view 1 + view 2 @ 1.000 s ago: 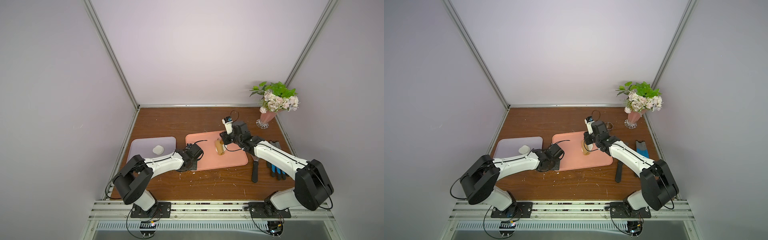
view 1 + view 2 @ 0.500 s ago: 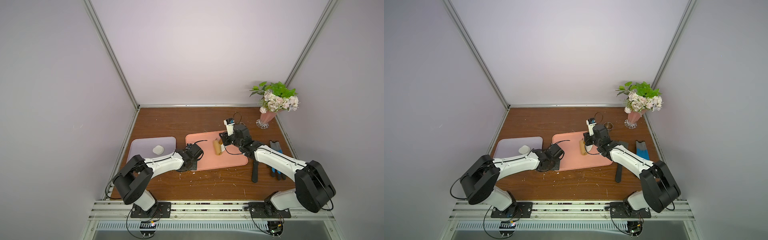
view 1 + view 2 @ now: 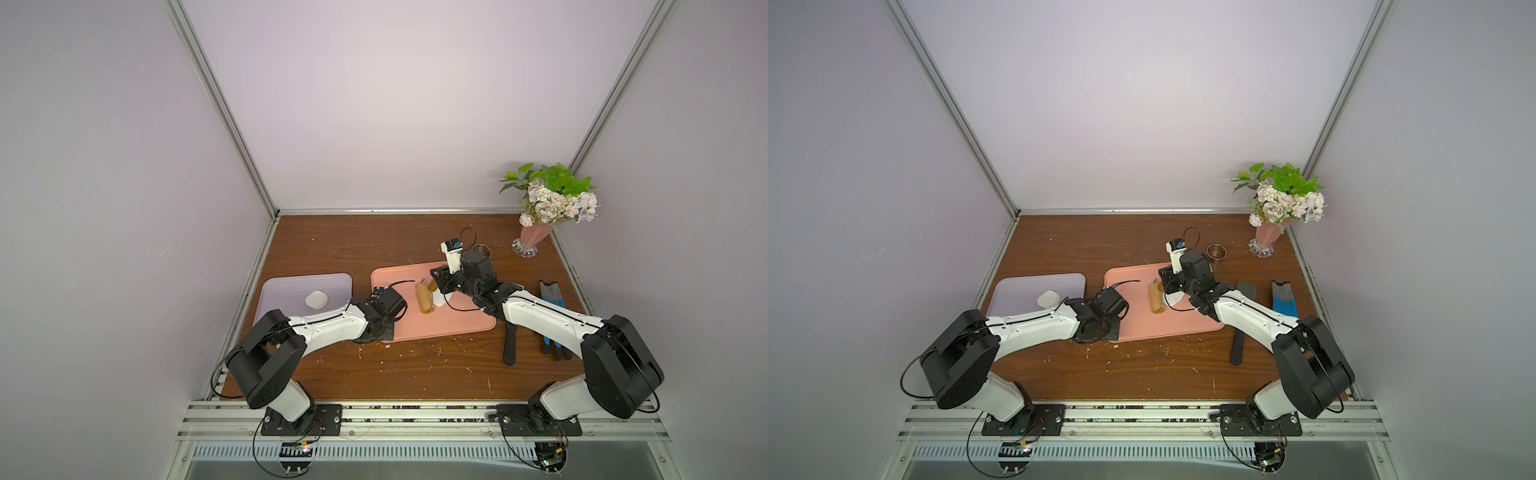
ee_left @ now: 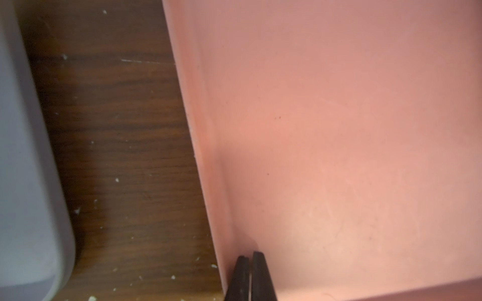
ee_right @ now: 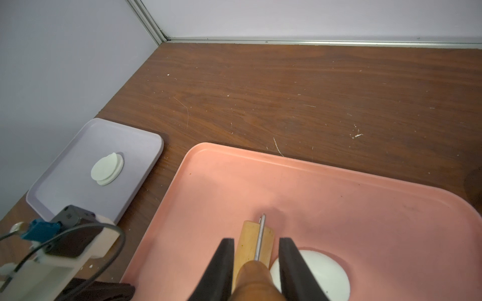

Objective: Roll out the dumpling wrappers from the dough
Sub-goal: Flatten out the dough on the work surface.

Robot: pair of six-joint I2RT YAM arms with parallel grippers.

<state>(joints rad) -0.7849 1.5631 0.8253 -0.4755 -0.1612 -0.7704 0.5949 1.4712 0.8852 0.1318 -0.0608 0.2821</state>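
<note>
Clearly nearer, the right hand (image 5: pixel 256 241), clamped on the roller (image 3: pixel 424 301), has dough (image 3: pixel 440 300) at the roller's 3 o'clock; left hand (image 4: pixel 249 256) together.

Flower vase (image 3: pixel 534 235), steel ring (image 3: pixel 1216 252), lavender tray (image 3: pixel 286 286), pink tray (image 3: pixel 451 320).

The table (image 5: pixel 287 86) is dark wood-grain, smooth but scuffed and dusted with pale crumbs. The pink tray (image 5: pixel 339 198) and the lilac tray (image 5: pixel 78 187) look like smooth, matt plastic. The roller (image 5: pixel 250 239) is pale bare wood with a bright metal rod (image 5: pixel 260 234) and a glossy brown handle (image 5: pixel 253 278). The dough (image 5: pixel 326 273) and wrappers (image 5: pixel 107 166) are smooth, matt white.
</note>
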